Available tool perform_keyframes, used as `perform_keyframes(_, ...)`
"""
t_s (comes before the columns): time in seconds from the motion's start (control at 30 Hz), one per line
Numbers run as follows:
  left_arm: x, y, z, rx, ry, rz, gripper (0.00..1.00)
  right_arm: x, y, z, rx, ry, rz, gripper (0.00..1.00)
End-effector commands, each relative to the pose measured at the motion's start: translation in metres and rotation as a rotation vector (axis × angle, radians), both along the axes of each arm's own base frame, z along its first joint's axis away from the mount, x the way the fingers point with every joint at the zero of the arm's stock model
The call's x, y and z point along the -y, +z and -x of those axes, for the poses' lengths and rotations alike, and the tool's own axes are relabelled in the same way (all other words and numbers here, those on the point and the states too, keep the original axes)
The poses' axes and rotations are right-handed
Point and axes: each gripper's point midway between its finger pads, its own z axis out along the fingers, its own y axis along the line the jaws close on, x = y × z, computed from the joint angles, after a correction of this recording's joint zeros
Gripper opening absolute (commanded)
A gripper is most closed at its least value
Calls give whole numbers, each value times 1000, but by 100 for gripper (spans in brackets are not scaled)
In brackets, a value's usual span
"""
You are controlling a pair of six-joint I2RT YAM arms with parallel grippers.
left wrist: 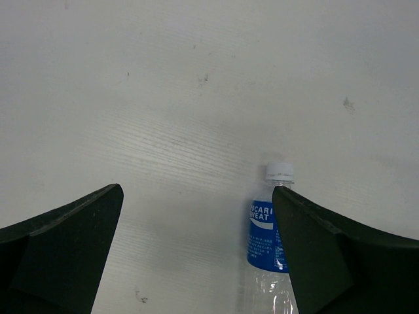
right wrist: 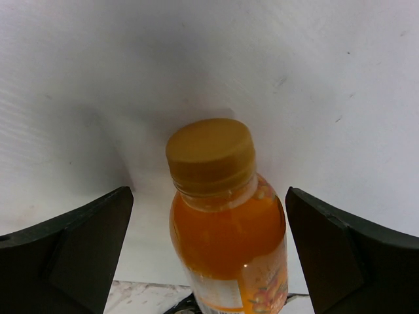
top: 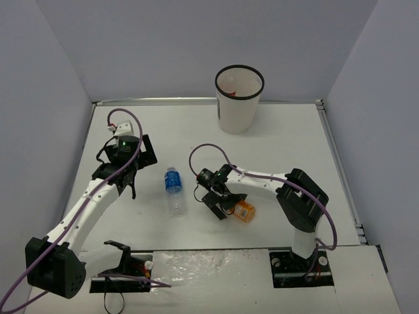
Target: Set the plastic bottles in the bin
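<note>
The white bin (top: 239, 98) with a black rim stands at the back of the table. A clear bottle with a blue label (top: 173, 191) lies on the table, cap toward the back. My left gripper (top: 133, 175) is open and empty, just left of it. In the left wrist view (left wrist: 196, 191) the bottle (left wrist: 265, 239) lies by the right finger, partly behind it. My right gripper (top: 226, 208) is open around the short orange bottle (top: 244, 210). In the right wrist view (right wrist: 208, 191) that bottle (right wrist: 226, 222) sits between the spread fingers without touching them. No other bottles show on the table.
Grey walls enclose the table (top: 288, 144) on three sides. A raised strip (top: 216, 265) runs along the near edge between the arm bases. Cables loop over both arms.
</note>
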Motion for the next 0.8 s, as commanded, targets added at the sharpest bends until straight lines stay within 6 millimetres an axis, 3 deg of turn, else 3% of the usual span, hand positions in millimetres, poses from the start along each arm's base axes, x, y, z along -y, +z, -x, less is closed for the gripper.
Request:
perform_keyframes(0.0, -3, 41, -11, 118, 29, 25, 97, 9, 5, -6, 38, -21, 74, 98)
perform_keyframes(0.07, -4, 42, -10, 118, 34, 23, 97, 9, 5, -6, 42, -24, 76, 85)
perform_keyframes(0.23, -5, 42, -9, 120, 38, 24, 97, 10, 12, -10, 71, -33, 76, 38)
perform_keyframes(0.33, -4, 43, -9, 122, 34, 28, 97, 9, 22, -18, 113, -31, 74, 31)
perform_keyframes(0.43, -2, 42, -10, 121, 28, 34, 97, 1, 43, -42, 222, -65, 51, 30)
perform_keyframes(0.57, 0, 41, -10, 108, 15, 35, 97, -41, 91, -90, 383, -123, -195, 23)
perform_keyframes(0.67, 3, 41, -10, 111, -3, 47, 97, -76, 159, -138, 530, -150, -470, 21)
perform_keyframes(0.77, 7, 41, -10, 115, -19, 56, 97, -83, 223, -178, 665, -151, -637, 21)
